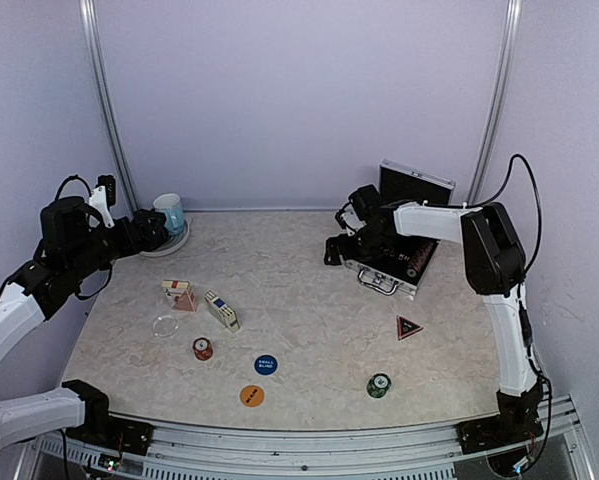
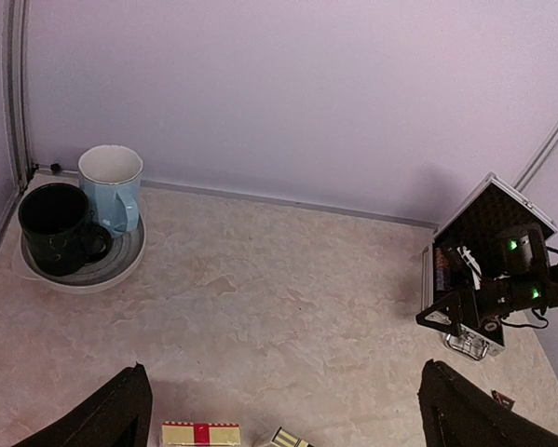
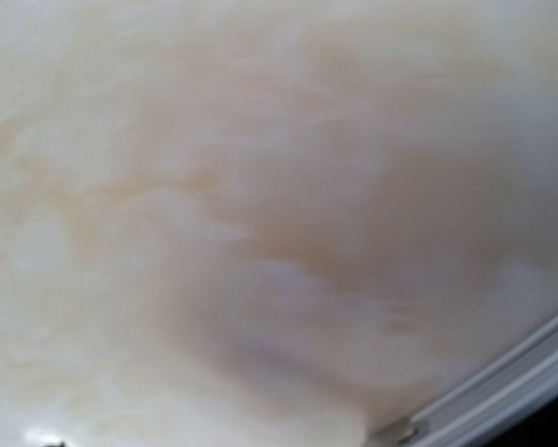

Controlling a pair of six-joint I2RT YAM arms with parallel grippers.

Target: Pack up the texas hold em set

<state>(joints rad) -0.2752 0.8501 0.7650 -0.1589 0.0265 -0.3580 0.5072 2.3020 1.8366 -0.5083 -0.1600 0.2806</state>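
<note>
Read the top view as a clock face, with 12 at the far wall.

1. Case [image 1: 397, 262]: it lies open on the tabletop [image 1: 299, 280] at 2 o'clock. The lid [image 1: 416, 183] stands upright at the far side and the handle faces 6. A dark roll of chips [image 1: 416, 262] lies inside at the right end.
2. Right gripper [image 1: 337, 248]: it hangs low at the left edge of the case. The jaws are spread wide and nothing is in them. Its wrist camera gives you only blurred tabletop with a pale metal edge in the lower right corner.
3. Left gripper [image 2: 283, 368]: it is held above the tabletop at 10 o'clock. Both fingers [image 2: 111, 414] sit far apart at the bottom of the wrist view, with nothing between them.
4. Loose parts on the tabletop:
   - At 8 o'clock: a boxed deck [image 1: 175, 288] with a pinkish side [image 1: 186, 300], a second deck [image 1: 222, 311] just beside it, a clear disc [image 1: 164, 326] and red chips [image 1: 203, 348].
   - At 6 o'clock: the blue button [image 1: 266, 365], with the orange button [image 1: 251, 396] nearer the arms.
   - At 5 o'clock: green chips [image 1: 379, 385].
   - At 4 o'clock: the dark marker [image 1: 409, 327], near the case but apart from it.
5. At 10 o'clock, a dark mug [image 2: 55, 228] and a blue mug [image 2: 111, 186] stand upright and touching on a plate [image 2: 83, 277].
</note>
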